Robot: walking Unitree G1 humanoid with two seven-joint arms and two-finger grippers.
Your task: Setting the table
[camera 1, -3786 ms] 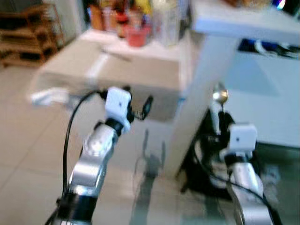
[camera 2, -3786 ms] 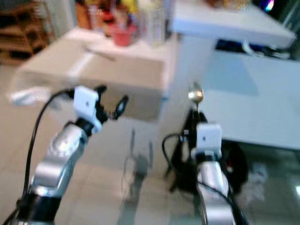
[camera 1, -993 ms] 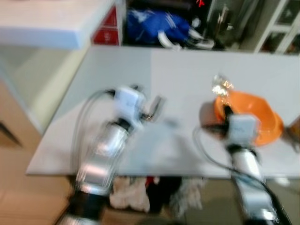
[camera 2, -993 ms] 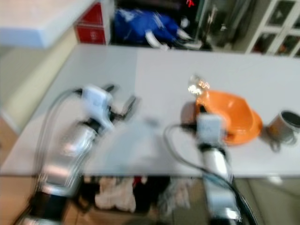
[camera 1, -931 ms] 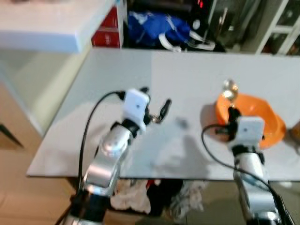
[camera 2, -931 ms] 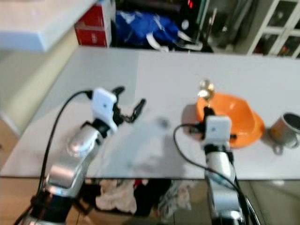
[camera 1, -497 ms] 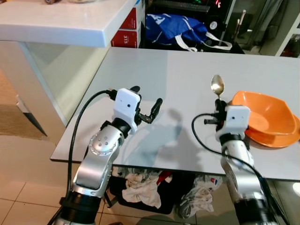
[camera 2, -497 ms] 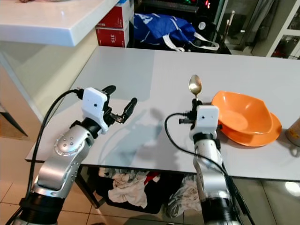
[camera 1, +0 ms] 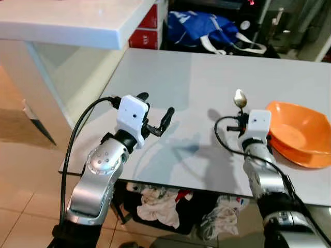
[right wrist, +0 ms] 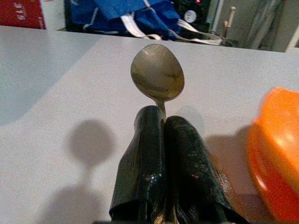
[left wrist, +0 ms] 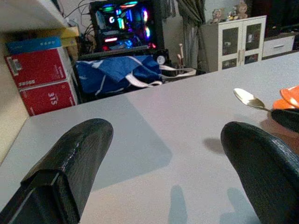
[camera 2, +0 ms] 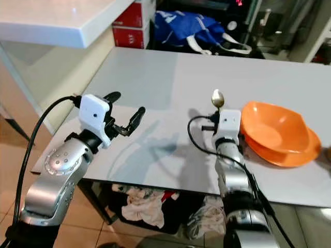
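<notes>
- Right claw (camera 1: 239, 114) above the pale grey rectangular tabletop (camera 1: 207, 82), just beside the orange plastic bowl (camera 1: 298, 133), fingers pressed together on the stem of a shiny metal spoon (camera 1: 240, 98).
- Spoon held roughly level, long axis running along the claw's fingers, oval bowl end pointing away from the robot toward the far edge of the tabletop; handle hidden between the black fingers (right wrist: 149, 158).
- In the right wrist view, spoon bowl (right wrist: 157, 72) just clear of the fingertips, concave face toward the camera, its round shadow on the tabletop below.
- Orange bowl resting on the tabletop at the right side, near the front edge, apart from the spoon.
- Left claw (camera 1: 155, 111) spread wide and holding nothing, hovering over the front left part of the tabletop, well apart from the spoon and bowl.
- In the left wrist view, two black fingers (left wrist: 70, 158) far apart, grey tabletop between them, spoon tip (left wrist: 247, 98) and an edge of the orange bowl (left wrist: 290, 95) at one side.
- Beyond the tabletop: a blue bag with white straps (camera 1: 207, 28) and red cardboard boxes (camera 1: 147, 31).
- White counter slab (camera 1: 67, 23) at the left, higher than the tabletop.
- Crumpled cloths (camera 1: 158, 199) on the floor under the tabletop.
</notes>
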